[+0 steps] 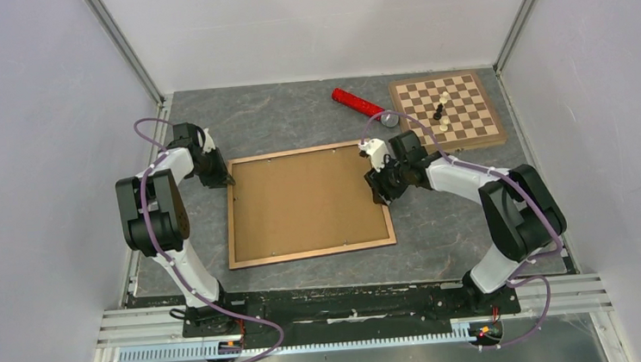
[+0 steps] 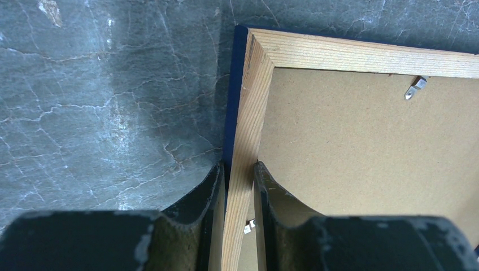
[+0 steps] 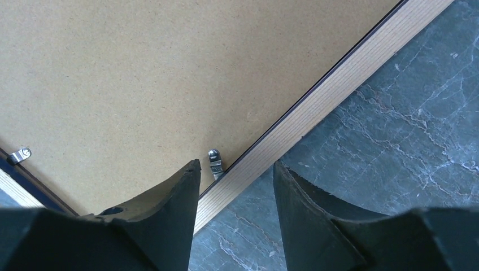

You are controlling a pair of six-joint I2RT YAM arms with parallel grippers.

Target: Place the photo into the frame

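The frame [image 1: 314, 252] lies flat on the grey table, light wood side up. A brown fibreboard panel [image 1: 306, 201] with small metal clips fills it. The photo is hidden. My left gripper [image 1: 227, 180] is at the frame's far left corner. In the left wrist view the left gripper [image 2: 238, 168] is shut on the left wooden rail [image 2: 248, 113], one finger on each side. My right gripper [image 1: 380, 195] hangs over the right rail. In the right wrist view the right gripper [image 3: 236, 165] is open and straddles the rail [image 3: 339, 84] next to a clip [image 3: 214, 161].
A wooden chessboard [image 1: 468, 126] with three chess pieces [image 1: 441, 115] sits at the back right. A red cylinder [image 1: 358, 103] and a small silver round thing [image 1: 390, 119] lie just left of it. Grey walls close in the table on three sides.
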